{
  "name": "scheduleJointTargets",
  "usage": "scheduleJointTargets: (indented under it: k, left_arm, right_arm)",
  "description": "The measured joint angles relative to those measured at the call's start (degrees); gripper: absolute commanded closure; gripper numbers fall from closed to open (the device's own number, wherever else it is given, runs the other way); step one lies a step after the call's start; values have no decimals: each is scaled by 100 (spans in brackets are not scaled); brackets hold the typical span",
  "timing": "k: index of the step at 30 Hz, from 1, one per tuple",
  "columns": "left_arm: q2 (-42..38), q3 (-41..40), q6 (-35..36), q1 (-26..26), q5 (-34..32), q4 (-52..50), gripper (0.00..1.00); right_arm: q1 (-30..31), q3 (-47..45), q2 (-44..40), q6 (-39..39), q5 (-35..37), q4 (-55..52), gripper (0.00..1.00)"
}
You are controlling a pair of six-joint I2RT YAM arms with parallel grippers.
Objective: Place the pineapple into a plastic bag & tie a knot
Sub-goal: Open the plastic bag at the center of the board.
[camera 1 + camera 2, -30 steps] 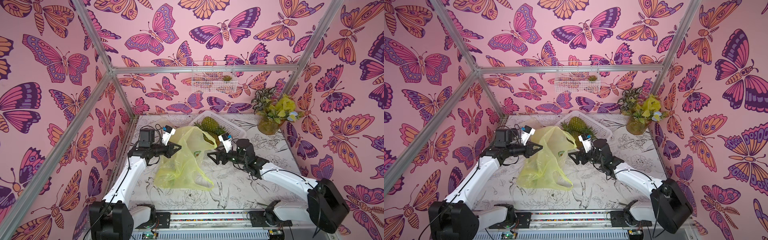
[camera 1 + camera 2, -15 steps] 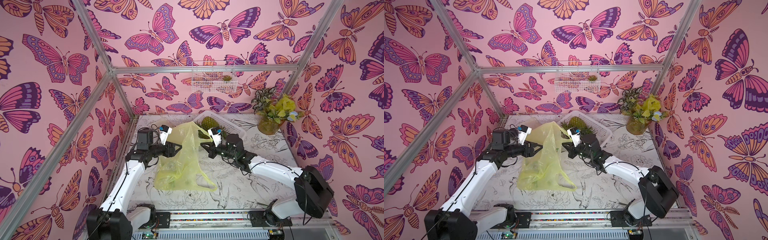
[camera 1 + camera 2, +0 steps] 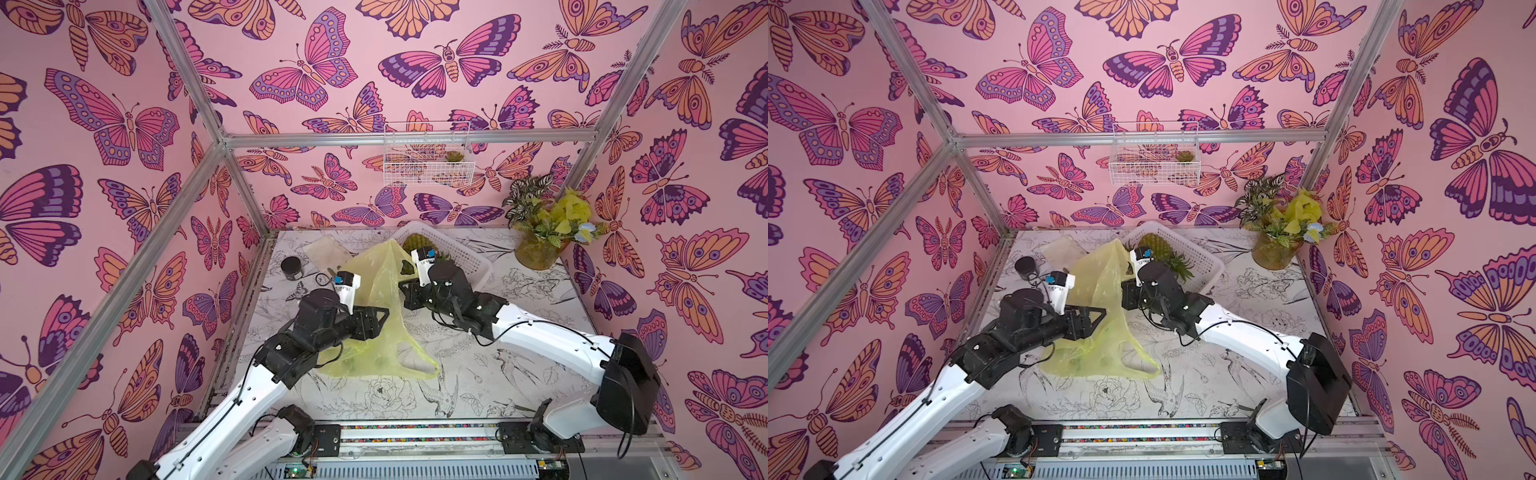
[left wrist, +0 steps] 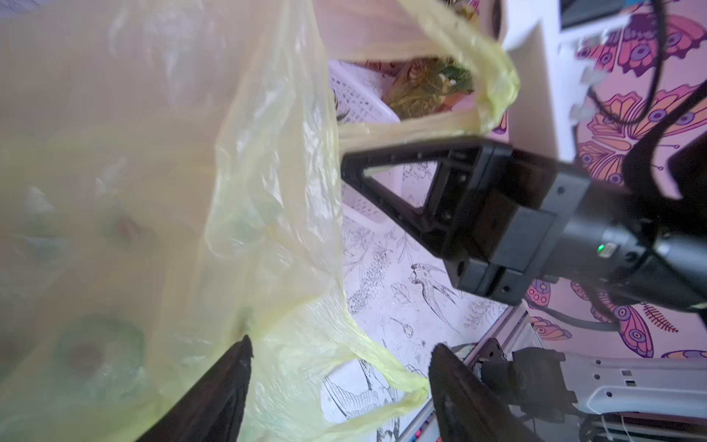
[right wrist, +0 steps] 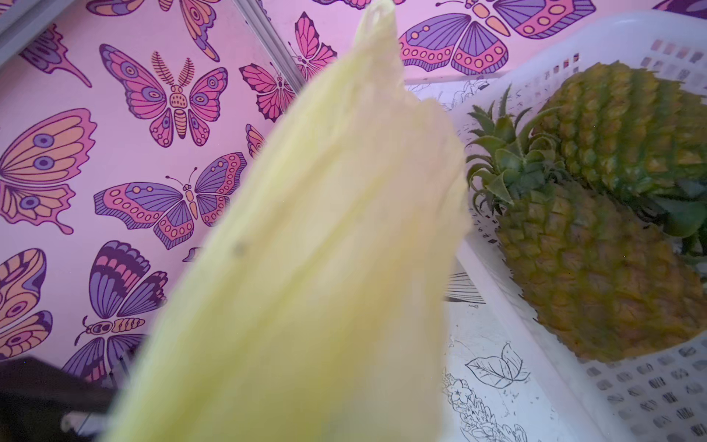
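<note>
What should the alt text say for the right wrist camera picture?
A blurred yellow-green bag fills the middle, very close to the camera. Beside it, two pineapples lie in a white basket, with pink butterfly wallpaper behind.

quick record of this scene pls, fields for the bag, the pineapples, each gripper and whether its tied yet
plastic bag: held up by its upper part, lower end lying on the table
right gripper: shut on the plastic bag's upper part
left gripper: open, bag film between its fingers, not clamped
pineapples: two, lying in the white basket, both outside the bag
tied: no, only one handle lies loose
</note>
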Motion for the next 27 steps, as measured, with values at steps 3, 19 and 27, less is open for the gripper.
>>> scheduleJointTargets:
  k: [3, 19, 27]
  left_arm:
    - [479, 13, -258, -463, -415, -2, 22]
    - [1674, 98, -389, -739, -1152, 603, 13]
    - [1805, 98, -170, -800, -2081, 793, 73]
  right_arm:
    - [42, 142, 0, 142, 70, -240, 100]
    - [328, 260, -4, 861, 348, -546, 100]
    - [450, 310, -39, 970, 409, -636, 100]
